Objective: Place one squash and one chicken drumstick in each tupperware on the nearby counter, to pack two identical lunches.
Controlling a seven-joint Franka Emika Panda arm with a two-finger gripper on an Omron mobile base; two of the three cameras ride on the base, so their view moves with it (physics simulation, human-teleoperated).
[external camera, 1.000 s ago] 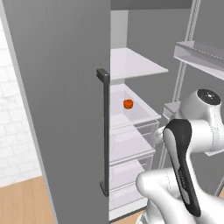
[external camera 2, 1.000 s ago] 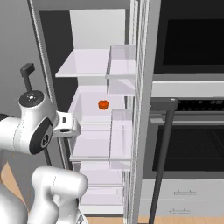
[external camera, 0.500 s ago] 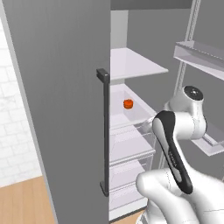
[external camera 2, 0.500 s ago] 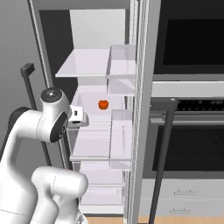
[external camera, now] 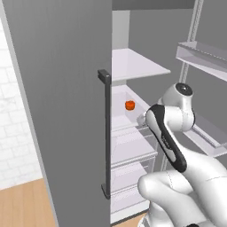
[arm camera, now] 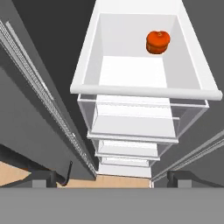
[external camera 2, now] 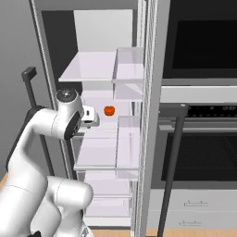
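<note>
One squash [arm camera: 157,42] is seen alone on a white shelf [arm camera: 131,72] inside the open fridge [external camera 2: 99,69], while the gripper [arm camera: 111,177], spread wide and holding nothing, is poised just outside it.

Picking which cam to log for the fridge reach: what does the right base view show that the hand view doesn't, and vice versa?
Right base view alone: the arm reaching into the open fridge, the oven with the fridge door's dark handle bar in front of it, and the upper glass shelf.

Hand view alone: a look down the stack of shelves and drawers to the wooden floor, with the jaws' two tips wide apart and empty at the bottom.

Both: one squash on a white fridge shelf, untouched.
</note>
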